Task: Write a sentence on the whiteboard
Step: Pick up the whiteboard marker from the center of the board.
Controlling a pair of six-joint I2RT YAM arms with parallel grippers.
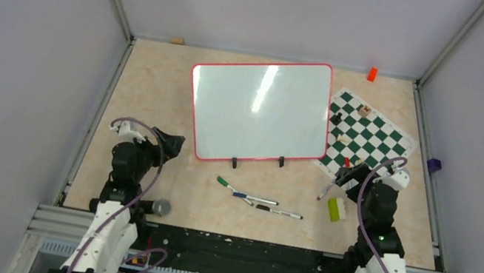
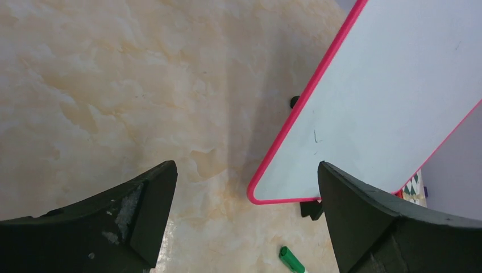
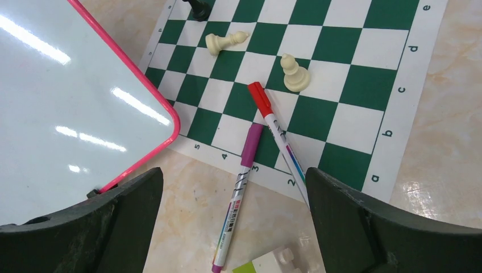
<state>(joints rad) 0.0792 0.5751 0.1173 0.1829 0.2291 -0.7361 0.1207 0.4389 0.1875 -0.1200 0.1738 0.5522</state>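
A: Start at the left. How does the left gripper (image 1: 169, 142) stand?

B: Its jaws are spread wide with nothing between them. It hangs over a bare part of the table (image 1: 149, 90).

A: Where is the whiteboard (image 1: 259, 109) relative to it?

B: To its right and a little farther back. The board's near-left corner is near the gripper but apart from it. In the left wrist view, that pink-framed corner shows between the two fingers, farther off.

A: How does the board sit?

B: Mid-table and slightly askew, on two black clip feet (image 1: 235, 162) along its near edge. Its face is glossy white with streaks of glare.

A: What lies in front of it?

B: A green-capped marker (image 1: 223, 182), then a blue-capped marker (image 1: 254, 199) with another marker (image 1: 282, 213) just beside it. All three lie on the table, well apart from both grippers.

A: Farther right?

B: A yellow-green block (image 1: 336, 209), then the right gripper (image 1: 353, 172), also wide open and empty. It hangs over the near corner of the chess mat (image 1: 374, 137), just right of the board's near-right corner and not touching it.

A: What is below that gripper?

B: A purple marker (image 3: 239, 193) and a red-capped marker (image 3: 273, 131) lie partly on the mat, their caps close together. Beyond them are two pale chess pieces, a toppled piece (image 3: 226, 41) and an upright pawn (image 3: 295, 74).
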